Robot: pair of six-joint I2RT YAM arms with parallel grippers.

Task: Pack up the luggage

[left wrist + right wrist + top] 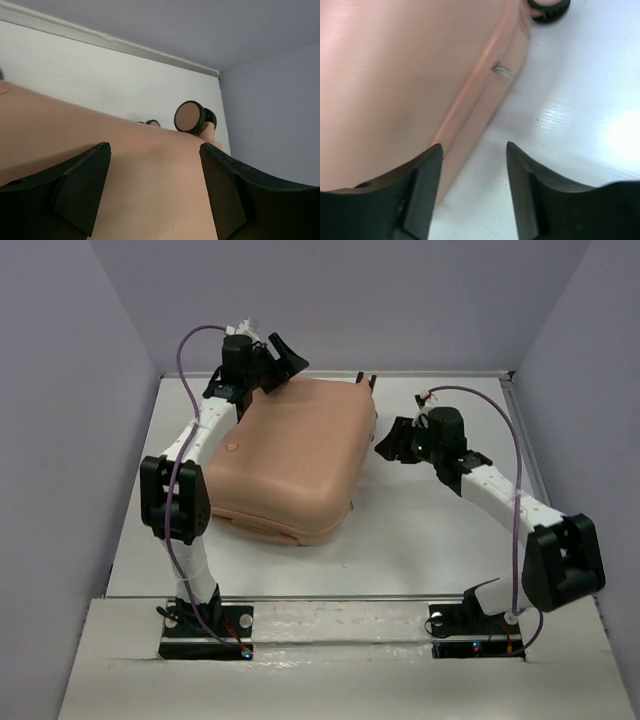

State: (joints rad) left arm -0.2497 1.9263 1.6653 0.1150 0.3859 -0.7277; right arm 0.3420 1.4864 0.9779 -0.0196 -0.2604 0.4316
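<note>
The peach-pink luggage (290, 455) lies closed on the white table, shell up, with a round button mark (233, 447) near its left side and wheels (366, 381) at the far edge. My left gripper (280, 358) is open and empty, hovering over the luggage's far-left corner; its view shows the shell (150, 185) between the fingers and a wheel (189, 116) beyond. My right gripper (388, 445) is open and empty, beside the luggage's right edge; its view shows the shell seam (465, 100), a small metal zipper pull (502, 70) and a wheel (549, 7).
Grey walls enclose the table (440, 540) on the left, back and right. A raised lip (420, 373) runs along the table's far edge. The arm bases (205, 625) sit on a wooden board at the near edge.
</note>
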